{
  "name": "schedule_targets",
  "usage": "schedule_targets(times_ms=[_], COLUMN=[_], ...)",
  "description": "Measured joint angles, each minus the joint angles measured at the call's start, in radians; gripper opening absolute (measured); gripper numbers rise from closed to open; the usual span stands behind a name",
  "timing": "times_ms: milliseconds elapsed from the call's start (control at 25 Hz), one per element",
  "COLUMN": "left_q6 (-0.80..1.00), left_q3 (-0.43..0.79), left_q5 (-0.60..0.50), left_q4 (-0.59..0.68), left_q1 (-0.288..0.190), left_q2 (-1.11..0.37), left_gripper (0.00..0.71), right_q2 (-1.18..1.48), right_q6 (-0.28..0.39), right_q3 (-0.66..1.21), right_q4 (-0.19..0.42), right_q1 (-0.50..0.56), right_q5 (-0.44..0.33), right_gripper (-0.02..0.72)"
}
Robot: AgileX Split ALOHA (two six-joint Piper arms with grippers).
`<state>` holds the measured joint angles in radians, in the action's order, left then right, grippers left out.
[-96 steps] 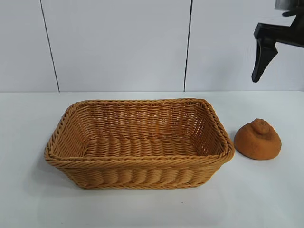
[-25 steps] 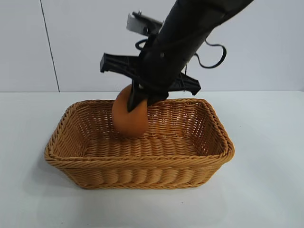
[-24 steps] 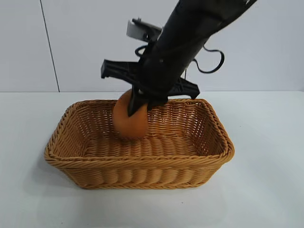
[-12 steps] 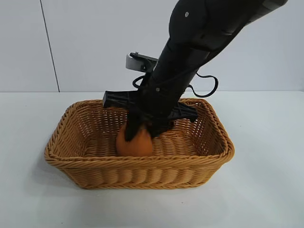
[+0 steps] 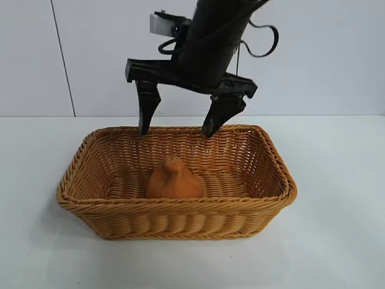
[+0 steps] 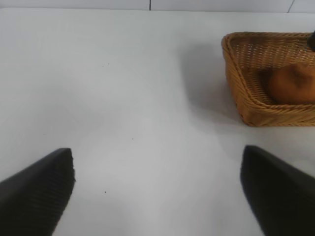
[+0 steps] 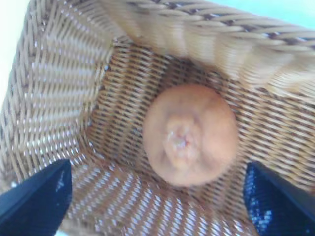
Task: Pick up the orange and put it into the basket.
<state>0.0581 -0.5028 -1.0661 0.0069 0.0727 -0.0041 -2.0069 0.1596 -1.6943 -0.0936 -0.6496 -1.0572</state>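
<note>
- The orange (image 5: 174, 180), a dull, rough-skinned lump with a knobby bump on top, sat on the woven floor of the basket (image 5: 175, 220), near the front wall and a little left of the middle.
- The basket was rectangular tan wicker with sloped sides and a braided rim, standing on the smooth white counter (image 5: 337, 241) toward its back edge.
- The right gripper (image 5: 174, 131) hung above the basket's back rim, pointing down; its black, tapered fingers (image 5: 146, 108) were spread wide and released, holding nothing, clear of the orange.
- The left gripper (image 6: 157, 189) hovered over bare counter well apart from the basket, its dark ribbed fingers (image 6: 37, 189) also spread wide and empty.
</note>
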Motion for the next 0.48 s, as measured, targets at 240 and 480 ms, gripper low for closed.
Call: schedule_targets(times_ms=[240,480], left_q6=[0.000,0.000], left_q3=[0.000,0.000], left_q5=[0.000,0.000], left_q4=[0.000,0.000], left_q1=[0.000,0.000], left_q2=[0.000,0.000], left_gripper=[0.649,0.648], right_q2=[0.007,0.008], right_q6=[0.026,0.021], right_q3=[-0.107,-0.111], right_q4=[0.157,0.196], right_q1=[0.060,0.243], right_q5=[-0.145,-0.152], right_gripper=[0.652,0.652])
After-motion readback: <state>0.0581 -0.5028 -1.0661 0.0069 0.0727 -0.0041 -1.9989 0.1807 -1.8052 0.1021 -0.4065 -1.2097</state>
